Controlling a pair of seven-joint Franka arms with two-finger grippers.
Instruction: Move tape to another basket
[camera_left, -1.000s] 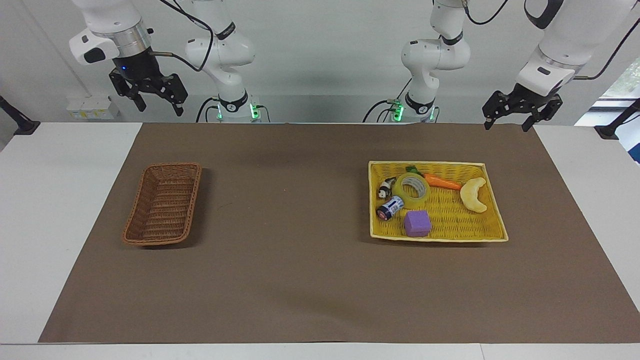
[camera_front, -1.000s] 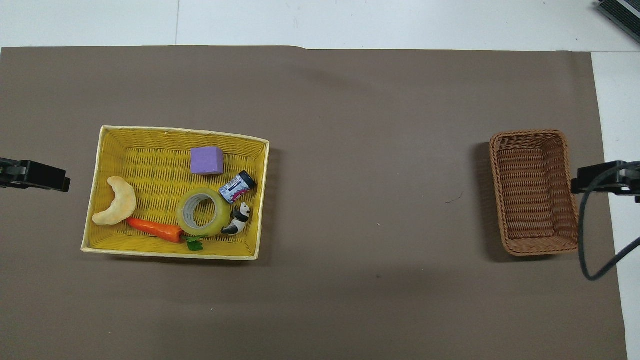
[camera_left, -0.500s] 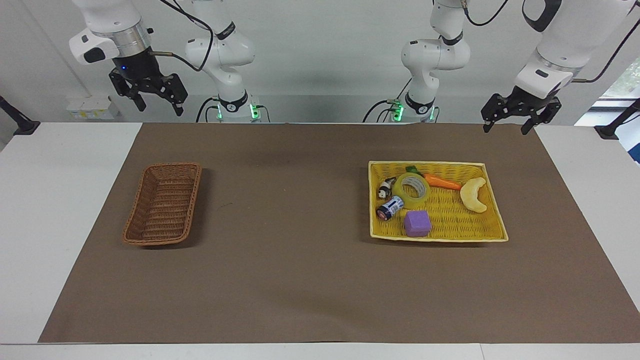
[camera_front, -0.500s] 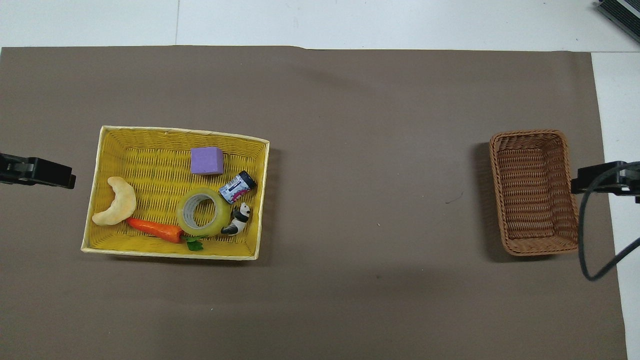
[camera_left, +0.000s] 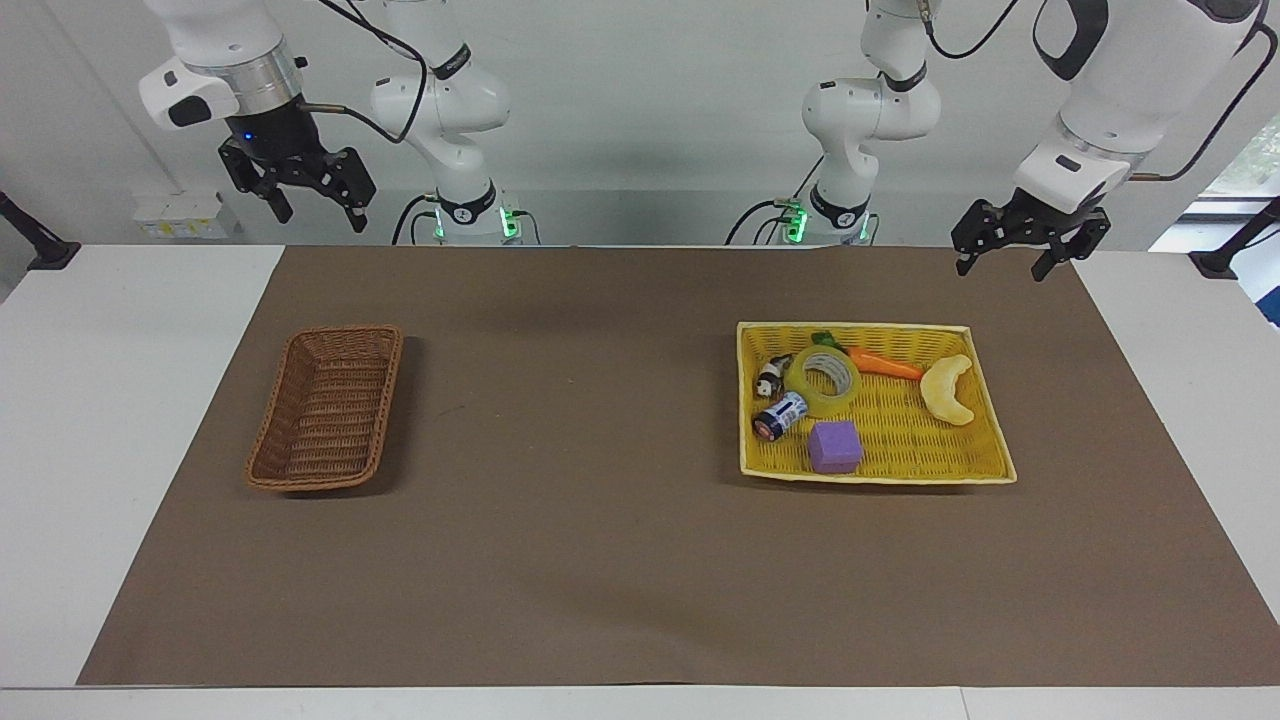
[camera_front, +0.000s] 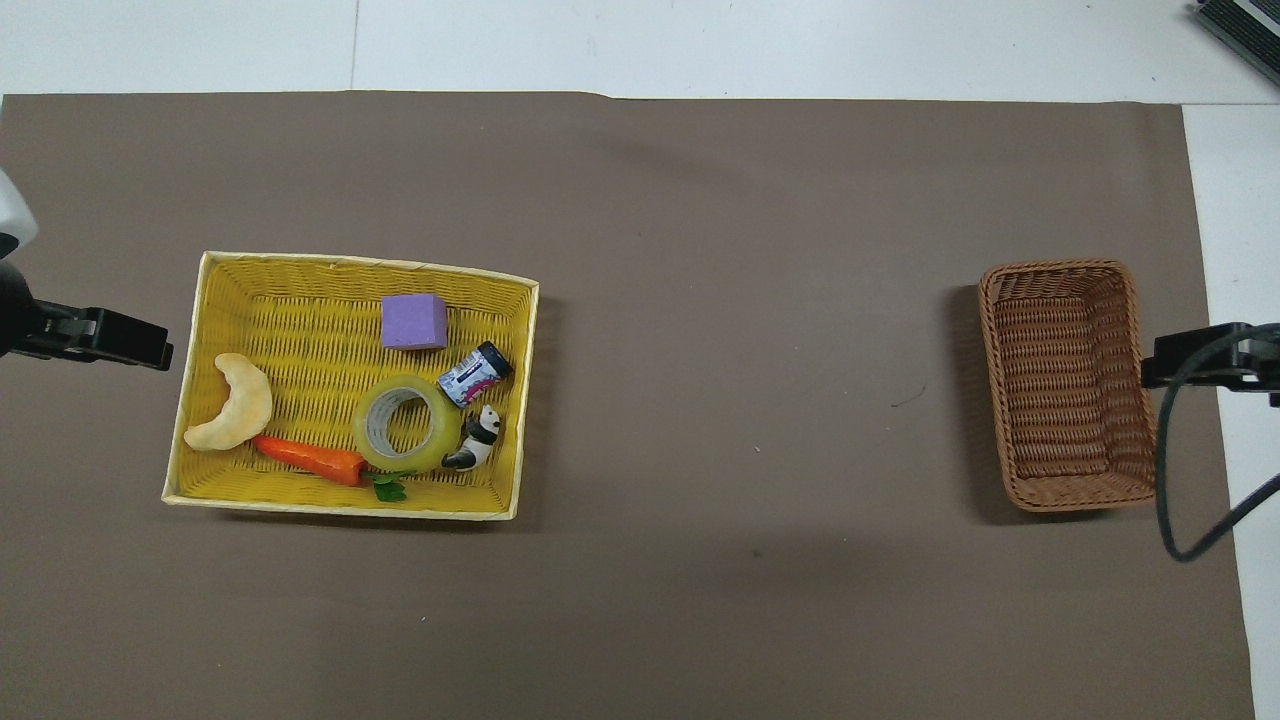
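The tape (camera_left: 815, 405) is a yellowish roll that lies flat in the yellow tray (camera_left: 900, 440), between a carrot and a small can; it also shows in the overhead view (camera_front: 405, 460). The brown wicker basket (camera_left: 325, 410) stands empty toward the right arm's end of the table, and also shows from overhead (camera_front: 1065, 385). My left gripper (camera_left: 1003, 265) is open and empty, up in the air over the mat beside the yellow tray (camera_front: 300, 340). My right gripper (camera_left: 318, 212) is open and empty, and waits high up beside the brown basket.
In the yellow tray with the tape lie a purple cube (camera_front: 413, 321), a small can (camera_front: 475, 374), a panda figure (camera_front: 478, 440), a carrot (camera_front: 308, 458) and a pale banana-shaped toy (camera_front: 235, 405). A brown mat (camera_front: 750, 300) covers the table between the two baskets.
My left gripper has moved a little toward the yellow tray and slightly down. The right gripper, the tape and the baskets have not moved.
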